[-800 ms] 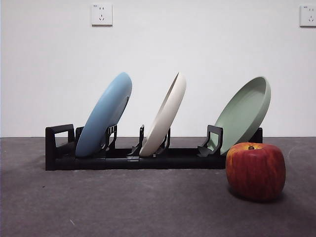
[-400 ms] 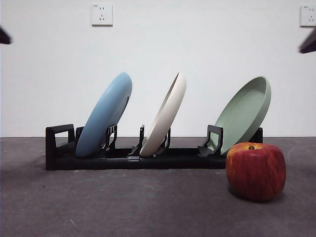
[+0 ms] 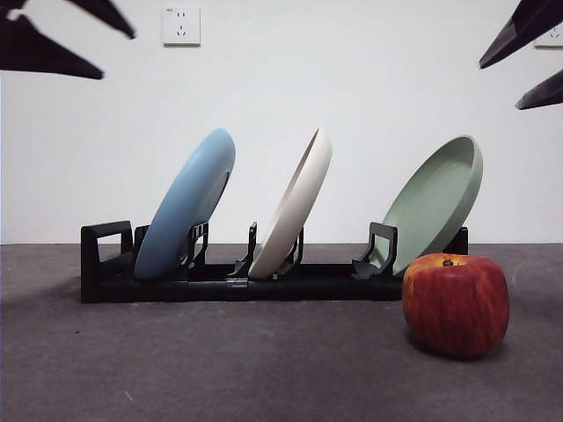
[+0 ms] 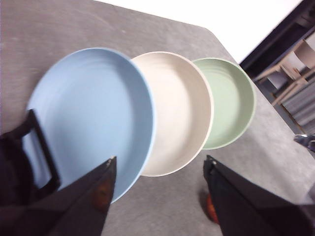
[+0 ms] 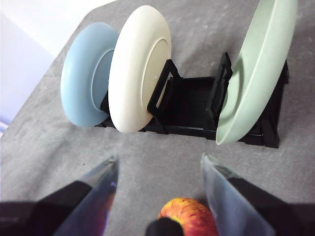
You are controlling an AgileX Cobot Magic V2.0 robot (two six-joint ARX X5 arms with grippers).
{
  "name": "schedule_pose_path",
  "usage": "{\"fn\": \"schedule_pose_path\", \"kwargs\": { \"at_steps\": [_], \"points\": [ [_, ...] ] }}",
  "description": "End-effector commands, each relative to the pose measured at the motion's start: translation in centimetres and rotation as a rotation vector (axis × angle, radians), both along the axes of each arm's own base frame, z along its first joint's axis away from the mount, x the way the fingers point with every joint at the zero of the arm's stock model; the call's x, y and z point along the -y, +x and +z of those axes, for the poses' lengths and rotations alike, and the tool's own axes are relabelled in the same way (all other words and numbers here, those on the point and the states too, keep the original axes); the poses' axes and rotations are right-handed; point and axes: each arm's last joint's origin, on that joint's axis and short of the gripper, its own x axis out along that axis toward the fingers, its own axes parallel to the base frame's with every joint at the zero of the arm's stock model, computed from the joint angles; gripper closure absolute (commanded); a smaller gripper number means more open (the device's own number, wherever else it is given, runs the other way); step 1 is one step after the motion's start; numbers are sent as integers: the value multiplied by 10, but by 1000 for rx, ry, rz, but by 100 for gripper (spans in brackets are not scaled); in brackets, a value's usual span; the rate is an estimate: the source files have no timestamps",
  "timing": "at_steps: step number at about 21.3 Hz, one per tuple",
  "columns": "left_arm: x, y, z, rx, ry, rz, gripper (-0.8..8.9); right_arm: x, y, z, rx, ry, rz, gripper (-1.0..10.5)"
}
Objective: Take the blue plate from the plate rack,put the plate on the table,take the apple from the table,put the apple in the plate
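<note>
On a dark grey speckled bench (image 3: 220, 369) before a white wall with two sockets, the blue plate (image 3: 186, 204) leans in the plate rack (image 3: 264, 283) beside cream and green plates — the apple (image 3: 456, 304) sits just in front of the rack's green-plate end. Left end effector (image 4: 158, 169) and right end effector (image 5: 158, 167) hover above, jaws apart, empty.
</note>
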Motion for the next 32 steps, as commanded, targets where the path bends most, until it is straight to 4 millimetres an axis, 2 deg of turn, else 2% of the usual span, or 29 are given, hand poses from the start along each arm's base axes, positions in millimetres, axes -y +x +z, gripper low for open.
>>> {"fn": "schedule_pose_path", "kwargs": {
  "at_steps": [1, 5, 8, 11, 16, 20, 23, 28, 32],
  "points": [
    [13, 16, 9, -25, 48, -26, 506, 0, 0, 2, 15, -7, 2, 661],
    [43, 51, 26, -59, 217, -32, 506, 0, 0, 2, 7, -8, 1, 661],
    [63, 77, 28, -95, 308, -20, 506, 0, 0, 1, -3, -9, 0, 661],
    [81, 99, 19, -120, 330, -41, 507, 0, 0, 1, -5, -9, 0, 661],
    [97, 115, -11, -194, 365, -70, 507, 0, 0, 1, -4, -9, 1, 661],
    [100, 119, -19, -207, 391, -54, 512, 0, 0, 1, -5, -9, 0, 661],
    [100, 119, -19, -204, 392, -59, 826, 0, 0, 1, -5, -10, -1, 662],
    [102, 115, -9, -161, 393, -81, 822, 0, 0, 1, -5, -10, -1, 662],
    [106, 110, 20, -124, 385, -94, 822, 0, 0, 1, -6, -10, -1, 662]
  ]
}}
